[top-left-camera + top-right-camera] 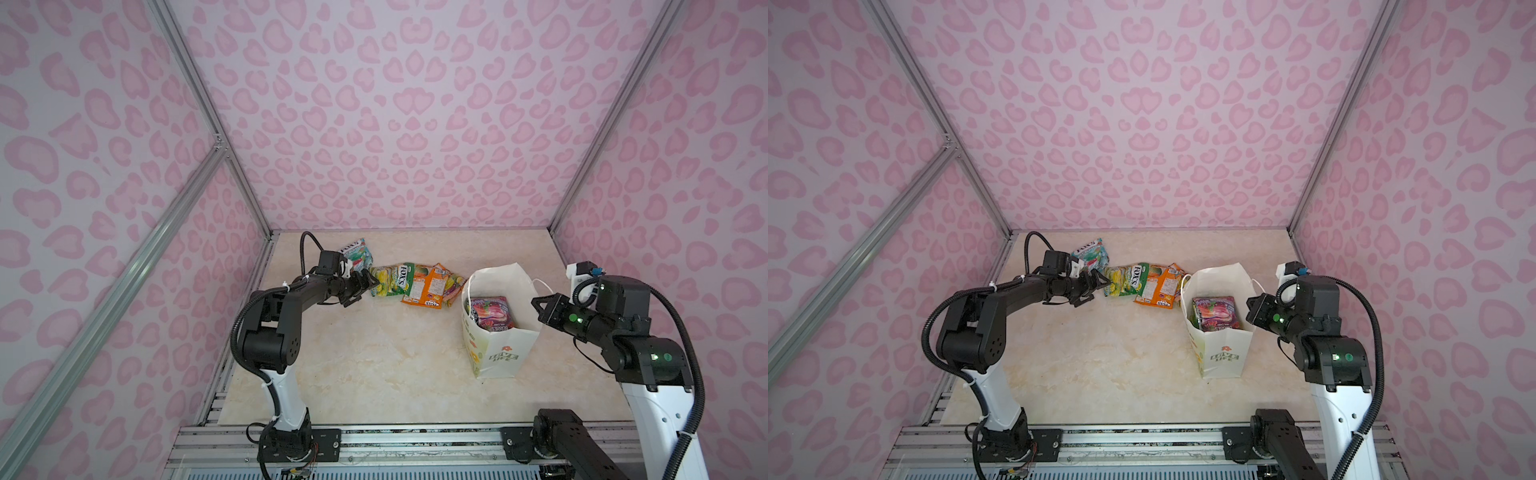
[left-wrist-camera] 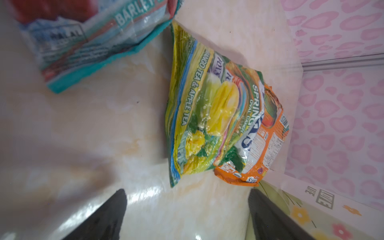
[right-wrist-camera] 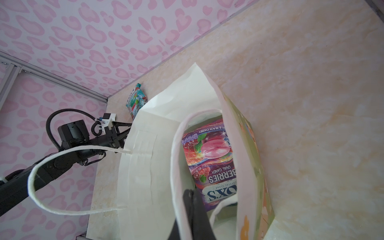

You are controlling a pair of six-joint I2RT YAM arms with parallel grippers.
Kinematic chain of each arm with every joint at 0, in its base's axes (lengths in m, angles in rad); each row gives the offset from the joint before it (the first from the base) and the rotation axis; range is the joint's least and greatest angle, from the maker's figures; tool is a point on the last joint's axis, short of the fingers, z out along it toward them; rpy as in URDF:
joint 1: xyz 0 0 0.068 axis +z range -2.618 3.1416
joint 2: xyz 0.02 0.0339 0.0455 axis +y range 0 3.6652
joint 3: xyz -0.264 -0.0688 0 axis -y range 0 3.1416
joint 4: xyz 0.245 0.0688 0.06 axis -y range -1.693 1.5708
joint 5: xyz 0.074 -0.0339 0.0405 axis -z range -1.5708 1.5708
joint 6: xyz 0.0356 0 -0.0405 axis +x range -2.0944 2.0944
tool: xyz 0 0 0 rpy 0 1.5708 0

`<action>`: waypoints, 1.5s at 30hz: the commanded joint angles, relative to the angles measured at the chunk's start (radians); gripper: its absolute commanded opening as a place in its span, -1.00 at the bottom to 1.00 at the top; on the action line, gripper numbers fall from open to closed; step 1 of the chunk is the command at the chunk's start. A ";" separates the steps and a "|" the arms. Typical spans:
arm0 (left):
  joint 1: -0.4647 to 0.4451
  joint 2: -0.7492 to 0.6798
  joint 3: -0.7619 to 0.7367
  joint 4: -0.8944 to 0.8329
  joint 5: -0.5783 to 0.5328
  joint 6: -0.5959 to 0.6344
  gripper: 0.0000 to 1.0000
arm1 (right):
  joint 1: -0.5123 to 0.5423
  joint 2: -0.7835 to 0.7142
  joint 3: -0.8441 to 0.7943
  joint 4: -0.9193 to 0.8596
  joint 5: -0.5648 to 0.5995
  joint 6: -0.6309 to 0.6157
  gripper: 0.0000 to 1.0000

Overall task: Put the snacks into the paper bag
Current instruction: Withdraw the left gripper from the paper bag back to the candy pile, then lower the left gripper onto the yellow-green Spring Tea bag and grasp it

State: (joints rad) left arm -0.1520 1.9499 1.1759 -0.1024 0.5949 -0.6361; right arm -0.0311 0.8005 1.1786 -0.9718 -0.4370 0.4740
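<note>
A heap of snacks lies at the back of the table: a green-yellow pouch, an orange pouch partly under it, and a teal pouch further back. My left gripper is open, just short of the green-yellow pouch, with nothing between its fingers. The white paper bag stands upright with a purple pouch inside. My right gripper is shut on the bag's right rim by a handle.
Pink patterned walls close the table at the back and both sides. An aluminium rail runs along the front edge. Bare marble tabletop lies between the arms, in front of the pouches.
</note>
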 commanded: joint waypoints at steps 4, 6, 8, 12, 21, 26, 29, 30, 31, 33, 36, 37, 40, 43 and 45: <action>0.002 0.096 0.031 0.093 0.064 -0.042 0.71 | 0.000 -0.004 0.006 -0.007 0.004 -0.014 -1.00; 0.002 0.113 0.022 0.120 0.073 -0.060 0.65 | 0.000 -0.003 0.006 -0.004 0.005 -0.013 -1.00; 0.002 0.129 0.016 0.151 0.087 -0.079 0.56 | 0.000 -0.001 0.005 -0.002 0.003 -0.011 -1.00; 0.002 0.160 -0.001 0.218 0.114 -0.129 0.40 | 0.000 0.002 0.004 0.005 0.001 -0.009 -1.00; -0.002 0.199 -0.031 0.319 0.135 -0.197 0.21 | 0.000 0.003 -0.004 0.015 -0.002 -0.005 -1.00; -0.004 0.219 -0.038 0.359 0.149 -0.226 0.05 | 0.000 0.005 -0.002 0.018 -0.005 -0.003 -1.00; -0.006 0.231 -0.039 0.385 0.158 -0.248 -0.08 | 0.000 0.005 0.001 0.018 -0.005 -0.003 -1.00; -0.007 0.234 -0.039 0.395 0.160 -0.255 -0.10 | 0.000 0.005 0.001 0.017 -0.005 -0.004 -1.00; -0.007 0.235 -0.041 0.402 0.161 -0.262 -0.14 | 0.000 0.005 0.001 0.016 -0.005 -0.003 -1.00; -0.008 0.234 -0.041 0.416 0.168 -0.275 -0.25 | -0.001 0.005 0.003 0.016 -0.005 -0.003 -1.00; -0.008 0.226 -0.036 0.430 0.180 -0.294 -0.49 | 0.000 0.004 0.005 0.017 -0.005 -0.003 -1.00; -0.009 0.222 -0.031 0.419 0.180 -0.297 -0.55 | 0.000 0.003 0.003 0.018 -0.005 -0.003 -1.00; -0.011 0.206 -0.030 0.412 0.179 -0.301 -0.63 | 0.000 0.002 -0.004 0.024 -0.006 0.001 -1.00; -0.012 0.182 -0.043 0.424 0.178 -0.314 -0.69 | 0.000 0.003 -0.009 0.028 -0.010 0.003 -1.00; -0.013 0.164 -0.051 0.431 0.179 -0.324 -0.77 | 0.000 0.003 -0.008 0.030 -0.012 0.005 -1.00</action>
State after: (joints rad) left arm -0.1638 2.1403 1.1332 0.3485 0.7837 -0.9409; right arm -0.0326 0.8047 1.1763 -0.9596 -0.4381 0.4789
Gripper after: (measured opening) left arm 0.131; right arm 0.056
